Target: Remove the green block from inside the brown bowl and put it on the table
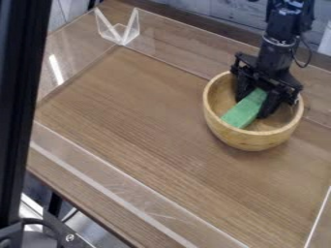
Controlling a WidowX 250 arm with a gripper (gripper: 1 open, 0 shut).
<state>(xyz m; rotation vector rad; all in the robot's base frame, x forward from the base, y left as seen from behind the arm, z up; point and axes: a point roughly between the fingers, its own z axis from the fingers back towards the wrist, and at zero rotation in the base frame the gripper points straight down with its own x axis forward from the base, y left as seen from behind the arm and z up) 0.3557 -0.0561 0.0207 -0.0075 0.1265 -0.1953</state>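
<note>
The gripper [264,94] reaches straight down into the brown bowl [254,132] at the table's [155,136] right side, clamped on the green block [245,109], which lies tilted inside.

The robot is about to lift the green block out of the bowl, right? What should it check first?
1. Gripper down inside the bowl: ok.
2. Fingers shut on the green block: ok, they look closed on its upper end.
3. Block free to lift, nothing lying on it: ok.
4. Grip tight enough not to slip: cannot tell.
5. Bare table beside the bowl to set the block down: ok, plenty of open wood on the left in the picture.
</note>
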